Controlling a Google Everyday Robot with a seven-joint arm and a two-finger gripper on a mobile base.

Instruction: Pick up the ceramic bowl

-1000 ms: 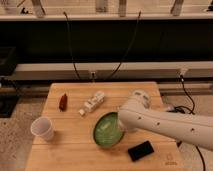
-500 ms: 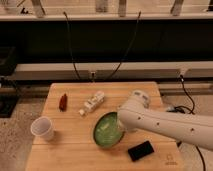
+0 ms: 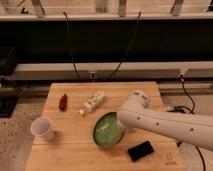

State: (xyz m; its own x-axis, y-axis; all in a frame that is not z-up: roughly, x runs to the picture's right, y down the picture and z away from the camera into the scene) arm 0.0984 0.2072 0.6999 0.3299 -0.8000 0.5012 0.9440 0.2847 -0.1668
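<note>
The ceramic bowl [image 3: 106, 132] is round, glossy green with a darker rim. It is at the front middle of the wooden table [image 3: 75, 155] and looks tilted, its inside facing the camera. My white arm [image 3: 165, 122] reaches in from the right. My gripper [image 3: 120, 125] is at the bowl's right rim, mostly hidden by the arm's end.
A white paper cup [image 3: 42, 128] stands at the front left. A small red-brown item [image 3: 63, 102] and a white object lying on its side [image 3: 93, 102] are behind the bowl. A flat black object [image 3: 140, 150] lies at the front right. Cables hang behind the table.
</note>
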